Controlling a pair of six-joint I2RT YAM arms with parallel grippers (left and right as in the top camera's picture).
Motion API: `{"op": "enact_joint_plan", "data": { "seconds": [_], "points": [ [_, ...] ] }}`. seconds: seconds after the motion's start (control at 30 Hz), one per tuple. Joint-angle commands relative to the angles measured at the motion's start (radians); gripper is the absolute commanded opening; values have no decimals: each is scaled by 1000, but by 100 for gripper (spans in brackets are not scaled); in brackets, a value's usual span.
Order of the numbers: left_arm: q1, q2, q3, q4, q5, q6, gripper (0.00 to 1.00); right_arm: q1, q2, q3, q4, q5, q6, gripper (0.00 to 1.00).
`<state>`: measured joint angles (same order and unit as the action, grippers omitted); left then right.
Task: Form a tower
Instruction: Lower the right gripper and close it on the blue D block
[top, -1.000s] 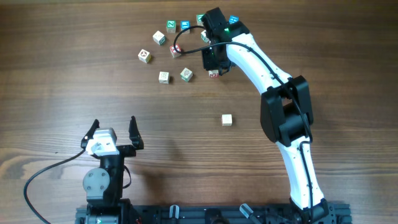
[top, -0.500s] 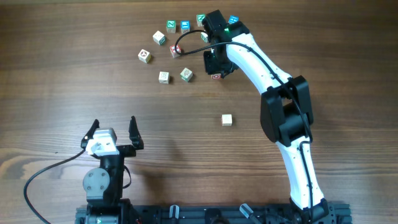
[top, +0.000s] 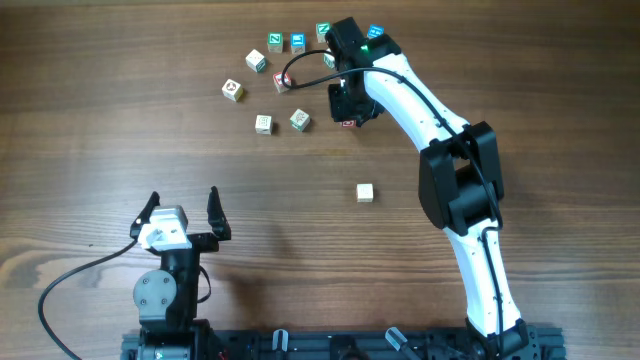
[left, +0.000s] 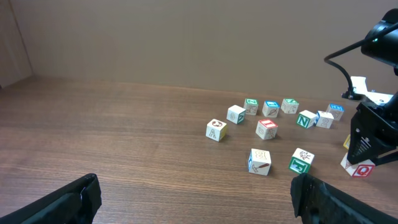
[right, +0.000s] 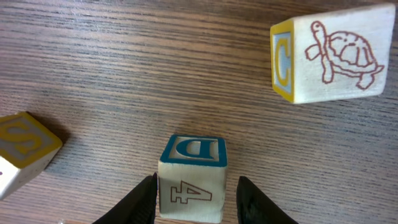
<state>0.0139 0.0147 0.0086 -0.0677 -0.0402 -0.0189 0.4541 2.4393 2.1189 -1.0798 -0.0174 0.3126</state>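
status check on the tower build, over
Left gripper open, parked. Right gripper open, straddling the D cube, not clamped. No stack up yet; one pale cube sits apart. Nothing in the way.

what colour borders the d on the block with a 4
Blue; block clearest in right wrist view.

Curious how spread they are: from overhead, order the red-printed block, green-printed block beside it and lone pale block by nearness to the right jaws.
1. Red-printed block, between the jaws.
2. Green-printed block, just left.
3. Lone pale block, mid-table.
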Motion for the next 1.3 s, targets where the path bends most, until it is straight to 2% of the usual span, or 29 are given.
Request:
{"op": "enact_joint_plan", "data": {
  "seconds": [0.0,0.3,0.37,0.77,0.8,1.27],
  "points": [
    [6,-5,-3,0,-13,19,100,-2,25,0,13,18,5,42],
    [6,-5,-3,0,-13,19,100,-2,25,-1,5,17,31,42],
    [6,-5,-3,0,-13,19,100,-2,25,-1,5,17,31,38],
    [6,-5,-3,0,-13,19,100,-2,26,-1,13,17,31,40],
    [6,-5,-3,0,-13,19,100,-2,26,-1,14,17,32,44],
    [6,-5,-3,0,-13,19,100,-2,26,-1,13,18,31,44]
  ]
}}
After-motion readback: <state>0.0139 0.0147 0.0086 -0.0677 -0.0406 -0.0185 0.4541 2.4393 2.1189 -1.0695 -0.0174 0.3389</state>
